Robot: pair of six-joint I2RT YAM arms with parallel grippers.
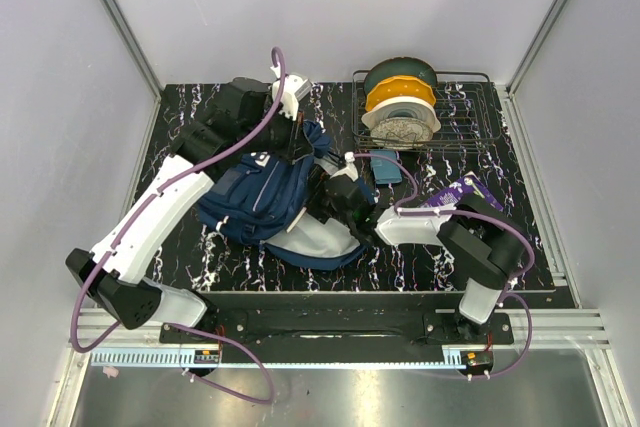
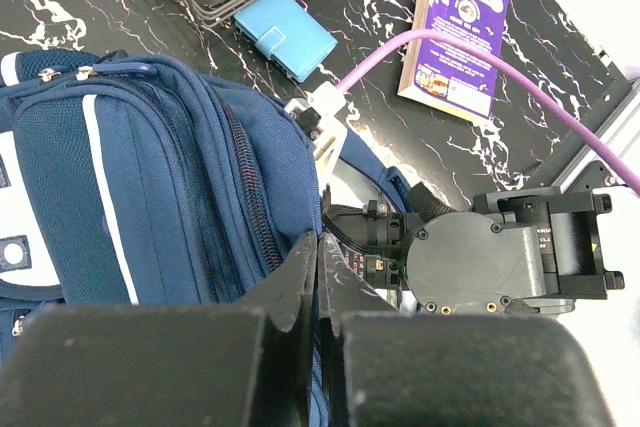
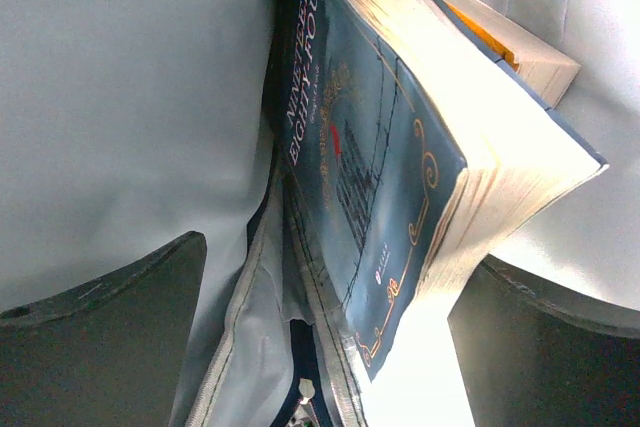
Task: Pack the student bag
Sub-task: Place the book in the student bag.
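Right fingers [image 3: 110, 317]: spread wide, deep inside the student bag [image 1: 255, 197], with its pale grey lining [image 3: 120, 97] all round. Between them, ungripped, a blue paperback [image 3: 370, 167] titled Nineteen Eighty-Four, tilted, its page block toward the right-hand finger. Behind it, a second book [image 3: 520, 57] with a yellow-orange stripe.

Left fingers [image 2: 290, 287]: pressed tight together at the rim of the bag's opening, apparently nipping the fabric there, though hard to make out from the wrist view. Just beside them, the navy front pocket with white stripe trim and twin zip pulls.

Further out, the bag lying at the middle-left of the black marbled surface [image 1: 420, 267], mouth toward the right arm. Off the bag's far right side, a small blue case [image 2: 285, 35], just beside a wire rack [image 1: 470, 137]. In the rack, four dishes on edge: dark green, orange, white and speckled. Nearer the right edge, apart from the case, a purple book [image 2: 458, 32] lying flat.
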